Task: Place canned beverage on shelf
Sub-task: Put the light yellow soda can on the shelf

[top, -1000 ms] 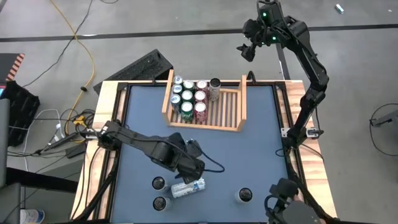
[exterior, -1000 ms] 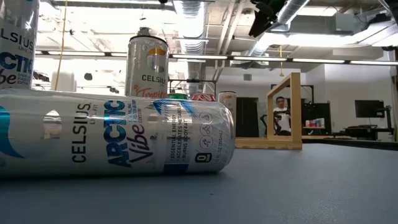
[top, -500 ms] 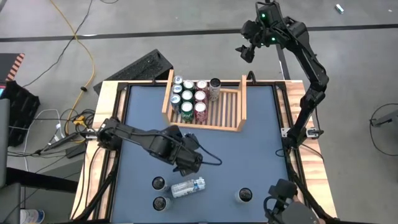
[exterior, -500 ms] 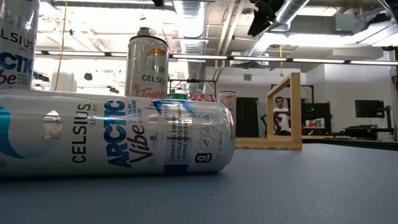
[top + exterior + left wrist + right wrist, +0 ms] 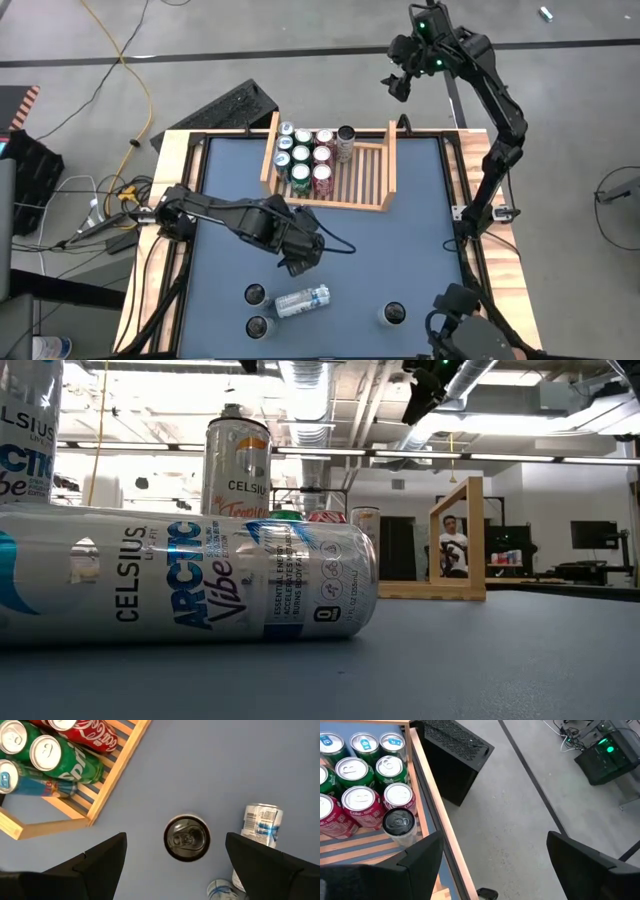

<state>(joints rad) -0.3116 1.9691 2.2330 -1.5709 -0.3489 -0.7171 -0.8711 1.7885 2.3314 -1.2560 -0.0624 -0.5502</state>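
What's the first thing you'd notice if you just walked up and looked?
Probably the big silver can lying on its side at the table's near edge, with upright cans standing beside it. Next, the wooden shelf at the far side, its left half packed with green and red cans. The left claw hangs open over the blue table between them.

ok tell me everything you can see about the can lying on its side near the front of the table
The lying can is a slim silver and white Celsius Arctic Vibe can with blue lettering, metal by its look. It rests on its side on the blue-grey table, near the front edge, close to two upright cans on its left. No dent or leak shows. Nothing grips it: the left gripper hangs open above the table between it and the shelf.
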